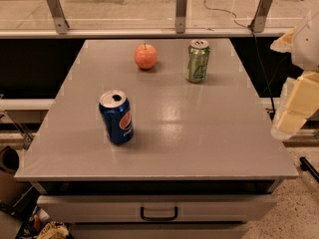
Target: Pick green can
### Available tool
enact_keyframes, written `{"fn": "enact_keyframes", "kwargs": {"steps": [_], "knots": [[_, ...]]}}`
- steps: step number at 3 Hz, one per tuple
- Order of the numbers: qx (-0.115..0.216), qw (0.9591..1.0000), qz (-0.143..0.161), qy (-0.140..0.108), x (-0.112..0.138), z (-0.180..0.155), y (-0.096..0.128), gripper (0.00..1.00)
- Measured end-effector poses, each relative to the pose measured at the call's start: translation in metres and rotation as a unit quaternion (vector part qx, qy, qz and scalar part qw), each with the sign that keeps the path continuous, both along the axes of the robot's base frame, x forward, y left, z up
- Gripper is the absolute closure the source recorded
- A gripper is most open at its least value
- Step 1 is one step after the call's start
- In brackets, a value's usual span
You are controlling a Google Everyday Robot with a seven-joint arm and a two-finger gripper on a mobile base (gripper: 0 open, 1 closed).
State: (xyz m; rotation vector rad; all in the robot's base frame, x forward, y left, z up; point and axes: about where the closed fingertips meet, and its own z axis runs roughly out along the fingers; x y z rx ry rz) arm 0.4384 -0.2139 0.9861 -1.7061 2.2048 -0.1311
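Item 1. Table (199, 133): grey, flat top. We count three things standing on it, each apart from the others.

Item 2. Green can (198, 61): pale green metal with a silver top and a light yellowish logo. It stands upright on the far right part of the table, near the back edge. We cannot see what is inside it.

Item 3. Blue can (116, 117): red-white logo, upright. It stands on the left part of the table, nearer the front edge and well apart from the green can. We note a dark opening in its silver top, but its contents do not show.

Item 4. Apple (145, 56): reddish, with a short stem. It sits in the far row, left of the green can and near it, not touching.

Item 5. Drawer (99, 208): set under the table top, with a dark handle (158, 214) at the middle of its pale front. What it holds is hidden from us.

Item 6. Tool (291, 118): pale cream, at the right edge of the view, out past the table's right side and off its surface. It is released. It touches none of the listed things.

Relation: the green can lies to the left of the tool and farther back, well apart from it, with the table's right edge between them.
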Motion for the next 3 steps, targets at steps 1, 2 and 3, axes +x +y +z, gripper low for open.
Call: {"fn": "enact_keyframes", "kwargs": {"steps": [1, 2, 3], "knots": [[0.0, 1.0, 0.0, 0.0, 0.0, 0.0, 0.0, 0.0], [0.023, 0.9993, -0.024, -0.017, 0.014, -0.002, -0.014, 0.0], [0.056, 0.994, -0.076, -0.055, 0.03, -0.007, -0.042, 0.0]]}}
